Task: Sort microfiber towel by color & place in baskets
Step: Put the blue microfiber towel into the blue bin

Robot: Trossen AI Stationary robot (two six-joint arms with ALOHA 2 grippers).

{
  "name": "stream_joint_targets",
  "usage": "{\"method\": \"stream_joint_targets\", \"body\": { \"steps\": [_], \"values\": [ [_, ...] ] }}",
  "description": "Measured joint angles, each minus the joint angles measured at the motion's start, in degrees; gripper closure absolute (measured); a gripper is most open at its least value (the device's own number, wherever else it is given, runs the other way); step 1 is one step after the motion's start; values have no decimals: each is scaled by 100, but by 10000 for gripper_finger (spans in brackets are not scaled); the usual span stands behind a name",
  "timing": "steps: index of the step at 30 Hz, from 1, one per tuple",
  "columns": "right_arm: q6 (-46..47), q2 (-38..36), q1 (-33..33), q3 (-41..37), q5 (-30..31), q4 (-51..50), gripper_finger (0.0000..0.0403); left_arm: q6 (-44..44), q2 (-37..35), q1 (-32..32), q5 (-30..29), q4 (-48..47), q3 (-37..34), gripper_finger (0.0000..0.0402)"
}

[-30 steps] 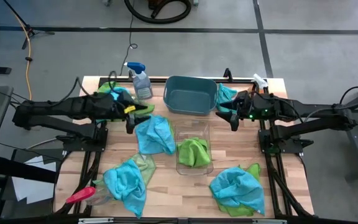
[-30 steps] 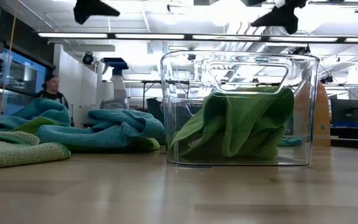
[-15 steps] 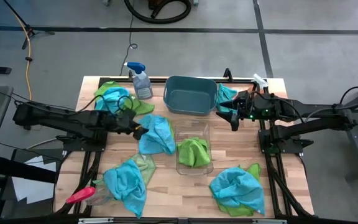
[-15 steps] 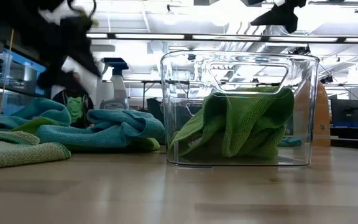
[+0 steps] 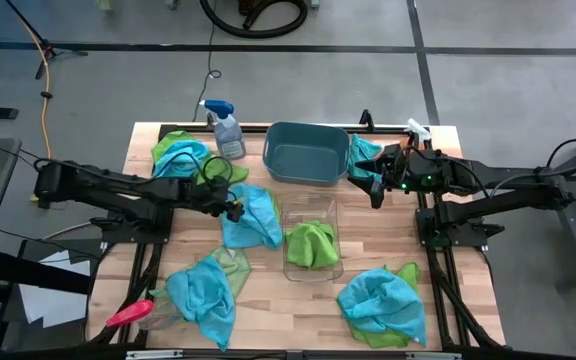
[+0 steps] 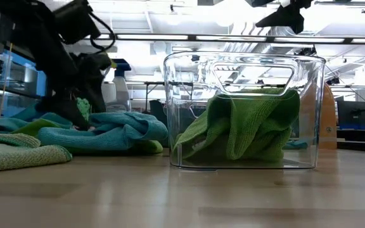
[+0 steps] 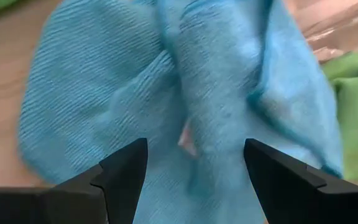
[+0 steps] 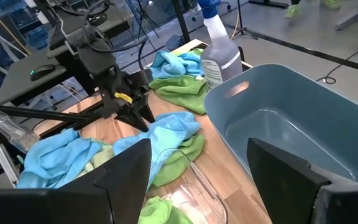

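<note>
The left pincer, released, hangs just over the turquoise towel at tabletop centre, nearer than the released right pincer; the teal tub lies toward one o'clock.

bare wood between cloth heaps, spray bottle beside teal tub

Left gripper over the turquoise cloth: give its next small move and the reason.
Probably close. The left gripper is open, its fingers astride a raised fold of the turquoise microfiber towel beside the clear plastic bin. Closing should pinch that fold for a lift towards the empty teal tub.
</note>
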Motion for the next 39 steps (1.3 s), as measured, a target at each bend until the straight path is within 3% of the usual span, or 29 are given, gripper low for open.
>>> {"method": "stream_joint_targets", "body": {
  "steps": [6,10,13,18,24,30,39],
  "values": [
    [0,0,0,0,2,-1,142,139,354,18,33,941,2,147],
    [0,0,0,0,4,0,142,151,554,12,56,1019,4,169],
    [2,0,0,0,10,0,142,151,633,-41,55,1035,4,228],
    [17,0,0,2,17,2,142,329,314,-45,75,1327,21,381],
    [2,0,0,2,13,7,142,1125,-706,-59,221,1311,513,398],
    [-58,0,0,2,-2,410,142,2761,-1603,-268,231,1224,1349,400],
    [-347,0,0,4,-145,1972,142,4204,-1382,-457,203,1164,2828,401]
  ]
}}
